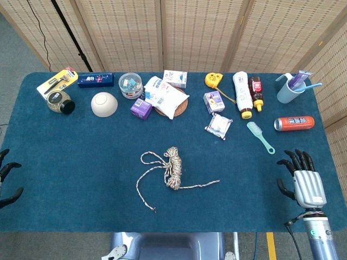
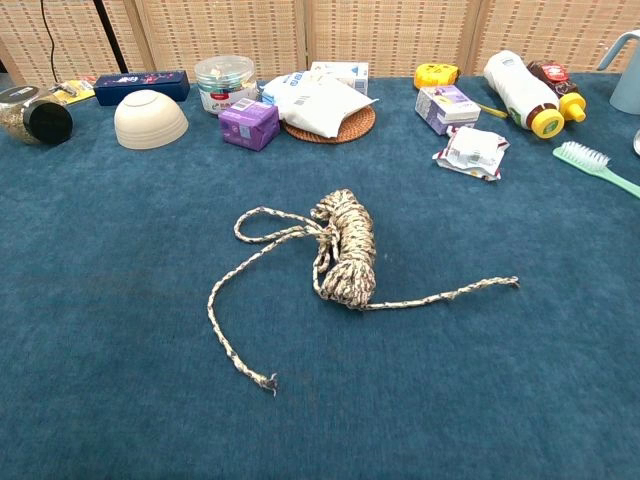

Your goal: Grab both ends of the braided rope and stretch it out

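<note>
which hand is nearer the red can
Right. The right hand sits just below the red can at the table's right edge; the left hand is across the table.

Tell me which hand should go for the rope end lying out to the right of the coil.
Right. The right hand rests open on that side of the table, and that rope end trails toward it. The left hand sits at the far left edge, nearer the other end.

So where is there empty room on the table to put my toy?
Bare cloth lies between the rope and the right hand, and left of the rope, below the bowl. The back row, from the jar to the cup, is crowded.
</note>
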Robot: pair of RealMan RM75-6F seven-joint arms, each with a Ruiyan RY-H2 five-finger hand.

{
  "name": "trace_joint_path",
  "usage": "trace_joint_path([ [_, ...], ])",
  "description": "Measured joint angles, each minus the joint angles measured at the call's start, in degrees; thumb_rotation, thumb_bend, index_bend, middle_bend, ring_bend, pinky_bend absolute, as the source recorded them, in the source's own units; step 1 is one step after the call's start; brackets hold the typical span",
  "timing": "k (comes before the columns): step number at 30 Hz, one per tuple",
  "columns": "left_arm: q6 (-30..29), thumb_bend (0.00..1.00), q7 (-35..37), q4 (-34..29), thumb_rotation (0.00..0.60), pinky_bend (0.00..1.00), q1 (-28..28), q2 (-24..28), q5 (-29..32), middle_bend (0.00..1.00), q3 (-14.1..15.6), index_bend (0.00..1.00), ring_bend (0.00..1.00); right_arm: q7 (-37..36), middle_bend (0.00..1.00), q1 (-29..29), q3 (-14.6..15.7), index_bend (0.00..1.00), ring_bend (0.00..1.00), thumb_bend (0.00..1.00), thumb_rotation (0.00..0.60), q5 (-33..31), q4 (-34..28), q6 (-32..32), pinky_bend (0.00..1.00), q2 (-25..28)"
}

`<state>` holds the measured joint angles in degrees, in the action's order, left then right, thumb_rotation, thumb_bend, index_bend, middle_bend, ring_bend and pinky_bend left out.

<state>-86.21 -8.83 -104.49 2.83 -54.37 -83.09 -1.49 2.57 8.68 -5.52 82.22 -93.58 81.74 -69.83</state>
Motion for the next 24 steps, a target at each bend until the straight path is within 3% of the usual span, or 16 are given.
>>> trace_joint_path([
  [24, 0.5, 0.21, 0.5, -2.3, 0.600, 0.00, 1.3, 1.7, -1.4, 0.09, -1.1, 0.32, 0.00, -2.8, 0.15, -0.6, 0.4, 0.33, 0.02, 0.41, 0.600, 2.1, -0.8, 1.1, 0.00, 0.9],
])
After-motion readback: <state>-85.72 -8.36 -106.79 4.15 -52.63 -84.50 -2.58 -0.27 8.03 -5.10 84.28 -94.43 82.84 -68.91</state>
